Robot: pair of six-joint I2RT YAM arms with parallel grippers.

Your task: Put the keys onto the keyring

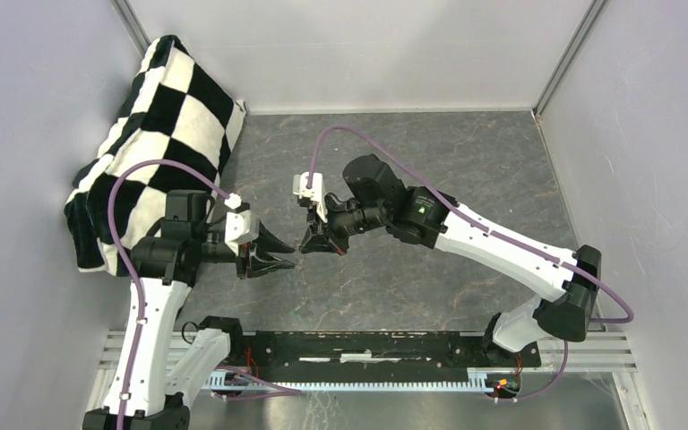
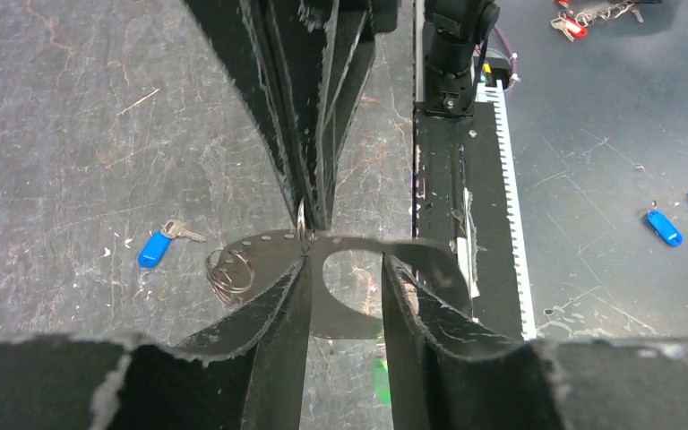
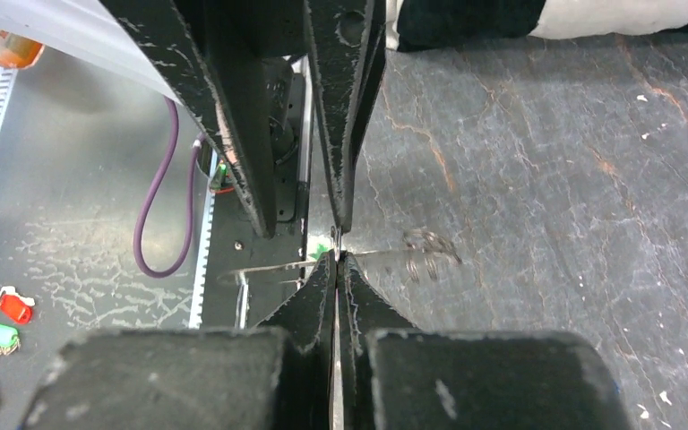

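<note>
The keyring (image 2: 260, 246) is a flat grey metal loop with a row of small holes and an oval opening, and wire coils (image 2: 230, 273) hang at its left end. My right gripper (image 3: 336, 255) is shut on its upper edge and holds it above the table, edge-on in the right wrist view. My left gripper (image 2: 345, 264) faces the loop, its fingers apart on either side of the oval opening with nothing clamped between them. The blue-headed key (image 2: 155, 248) lies on the table to the left. A green head (image 2: 381, 381) shows below the loop. Both grippers meet mid-table (image 1: 297, 255).
A black-and-white checkered cloth (image 1: 161, 116) is heaped at the back left. A black rail (image 1: 367, 354) runs along the near edge. Spare tagged keys lie on the metal floor beyond it (image 2: 663, 224) (image 3: 0, 331). Walls close in both sides.
</note>
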